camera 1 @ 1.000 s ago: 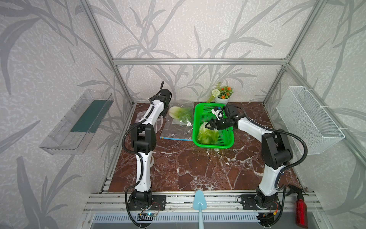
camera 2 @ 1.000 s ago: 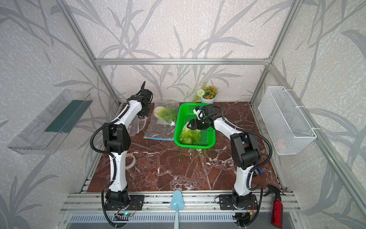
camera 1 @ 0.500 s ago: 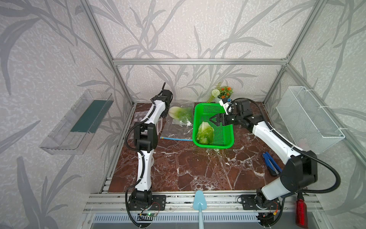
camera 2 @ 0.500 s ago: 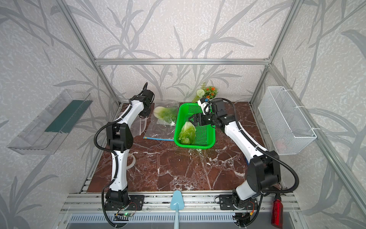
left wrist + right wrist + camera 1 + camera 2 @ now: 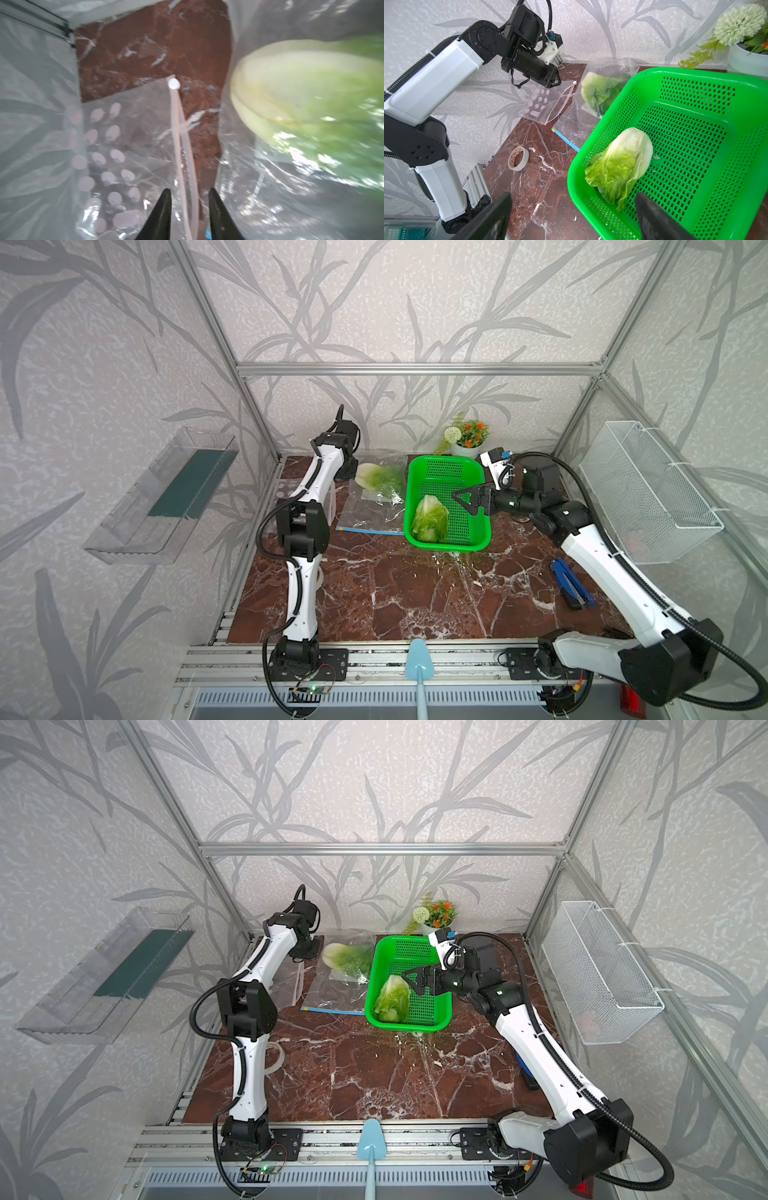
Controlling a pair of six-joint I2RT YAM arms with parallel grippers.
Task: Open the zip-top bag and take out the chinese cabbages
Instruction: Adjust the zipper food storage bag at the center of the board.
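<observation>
One chinese cabbage [image 5: 430, 518] [image 5: 623, 162] lies free in the green basket [image 5: 446, 459]. The other cabbage [image 5: 380, 481] [image 5: 291, 93] sits inside the clear zip-top bag [image 5: 374, 510], whose blue zip edge faces the front. My right gripper [image 5: 465, 499] [image 5: 573, 194] hovers over the basket's right side, open wide and holding nothing. At the back left my left gripper [image 5: 189, 190] [image 5: 557, 82] has its fingers a little apart, so it is open. The white strip of a small dotted clear bag [image 5: 544, 101] runs between them.
Potted flowers [image 5: 467, 437] stand behind the basket. A tape roll [image 5: 518, 159] lies by the left arm's base, and a blue tool [image 5: 571, 585] lies on the right. A wire basket [image 5: 648, 489] hangs on the right wall and a clear tray [image 5: 166, 497] on the left wall.
My right gripper let go of the cabbage in the basket, drew back to the right and opened wide. My left gripper's jaws went from shut to slightly apart.
</observation>
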